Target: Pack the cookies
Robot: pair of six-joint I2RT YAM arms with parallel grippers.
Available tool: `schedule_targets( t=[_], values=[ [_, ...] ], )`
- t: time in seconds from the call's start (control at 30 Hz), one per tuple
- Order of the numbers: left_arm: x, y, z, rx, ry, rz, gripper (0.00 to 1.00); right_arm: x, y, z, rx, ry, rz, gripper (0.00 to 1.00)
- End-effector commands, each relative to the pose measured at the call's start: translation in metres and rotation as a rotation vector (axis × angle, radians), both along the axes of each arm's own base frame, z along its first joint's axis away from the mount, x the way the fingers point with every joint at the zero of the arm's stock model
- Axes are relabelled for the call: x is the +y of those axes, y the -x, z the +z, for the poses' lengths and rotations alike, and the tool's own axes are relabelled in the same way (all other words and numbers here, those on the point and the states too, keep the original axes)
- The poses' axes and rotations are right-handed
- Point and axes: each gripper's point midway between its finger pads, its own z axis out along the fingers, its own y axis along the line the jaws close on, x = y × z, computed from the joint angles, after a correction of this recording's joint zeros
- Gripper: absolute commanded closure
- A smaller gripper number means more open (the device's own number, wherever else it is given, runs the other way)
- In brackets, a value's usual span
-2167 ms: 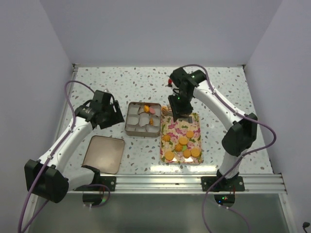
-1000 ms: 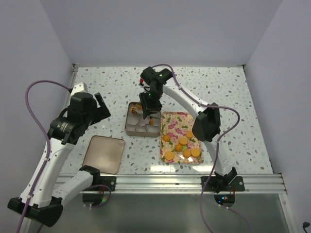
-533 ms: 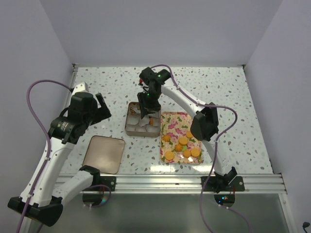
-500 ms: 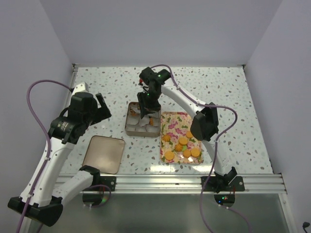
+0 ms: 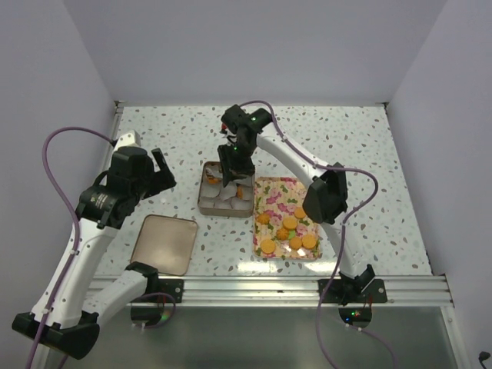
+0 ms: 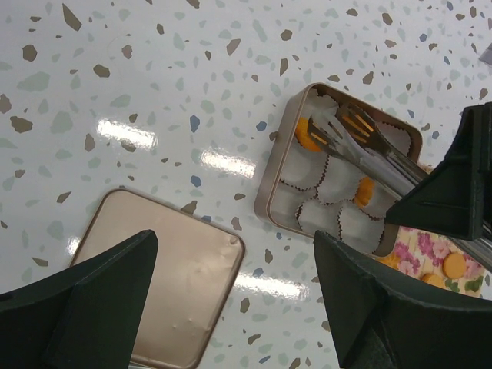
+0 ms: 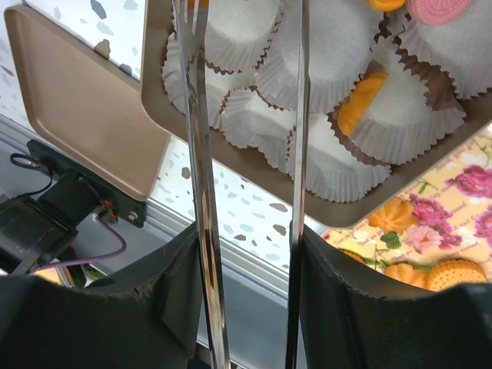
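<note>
The right claw (image 7: 247, 257) is clamped on metal tongs (image 7: 198, 146), whose 2 fork-tipped blades stand apart over an open tin (image 5: 201, 197) lined with white paper cups (image 7: 231, 38). Most of the cookies (image 5: 267, 246), nearly all orange, lie on the floral tray (image 5: 270, 191) just right of the tin. A few orange ones and 1 pink one sit in cups inside the tin. The left claw (image 6: 234, 246) hangs above the table (image 5: 346, 138) with its 2 fingers wide apart and nothing between them. A flat tan lid (image 5: 164, 244) lies left of the tin.
</note>
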Motion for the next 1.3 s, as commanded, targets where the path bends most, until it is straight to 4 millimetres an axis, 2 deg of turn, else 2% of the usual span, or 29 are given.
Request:
schedule_targets(
  t=[0.0,0.07,0.13,0.17,0.2,0.23,0.27,0.3,0.33,0.37,0.4,0.43,0.47,0.53,0.63,0.67,0.77,0.83,1.27],
  values=[
    [0.001,-0.002,0.016,-0.043,0.000,-0.006,0.12,-0.017,0.013,0.071,-0.105,-0.070,-0.006,0.51],
    [0.001,-0.003,0.016,-0.042,0.002,-0.006,0.11,-0.027,0.021,0.079,-0.114,-0.055,-0.009,0.51],
    [0.000,-0.003,0.015,-0.036,0.002,-0.004,0.09,-0.040,0.030,0.098,-0.148,-0.059,-0.008,0.51],
    [0.001,-0.003,0.014,-0.036,0.004,-0.003,0.07,-0.047,0.036,0.094,-0.134,-0.037,-0.005,0.51],
    [0.001,-0.003,0.014,-0.036,0.004,-0.003,0.06,-0.055,0.045,0.107,-0.155,-0.046,-0.004,0.51],
    [0.000,-0.003,0.013,-0.036,0.006,-0.004,0.06,-0.062,0.050,0.108,-0.155,-0.039,-0.002,0.51],
    [-0.001,-0.003,0.012,-0.035,0.006,-0.007,0.05,-0.072,0.058,0.097,-0.131,0.005,0.002,0.50],
    [-0.002,-0.003,0.011,-0.034,0.010,-0.012,0.05,-0.081,0.065,0.097,-0.130,0.016,0.000,0.50],
    [-0.003,-0.004,0.009,-0.034,0.013,-0.015,0.06,-0.090,0.073,0.106,-0.156,0.002,-0.004,0.50],
    [-0.004,-0.005,0.008,-0.032,0.017,-0.020,0.05,-0.103,0.084,0.090,-0.126,0.051,-0.009,0.50],
    [-0.006,-0.005,0.006,-0.028,0.024,-0.029,0.06,-0.109,0.089,0.088,-0.125,0.058,-0.012,0.49],
    [-0.008,-0.006,0.002,-0.024,0.026,-0.036,0.06,-0.119,0.099,0.094,-0.143,0.051,-0.016,0.49],
    [-0.009,-0.006,0.001,-0.024,0.030,-0.041,0.06,-0.129,0.109,0.078,-0.103,0.090,-0.023,0.49],
    [-0.014,-0.008,-0.006,-0.014,0.042,-0.055,0.06,-0.147,0.125,0.067,-0.087,0.124,-0.032,0.49],
    [-0.018,-0.010,-0.012,-0.004,0.055,-0.071,0.06,-0.161,0.139,0.053,-0.068,0.158,-0.039,0.49],
    [-0.019,-0.010,-0.014,0.000,0.058,-0.073,0.06,-0.170,0.148,0.042,-0.045,0.182,-0.038,0.49],
    [-0.022,-0.013,-0.018,0.003,0.067,-0.077,0.06,-0.176,0.156,0.026,-0.009,0.206,-0.021,0.50],
    [-0.023,-0.014,-0.019,0.005,0.070,-0.080,0.06,-0.176,0.155,0.022,-0.006,0.214,-0.014,0.50],
    [-0.019,-0.008,-0.022,0.014,0.060,-0.072,0.06,-0.165,0.136,0.009,0.024,0.276,0.057,0.50]
  ],
)
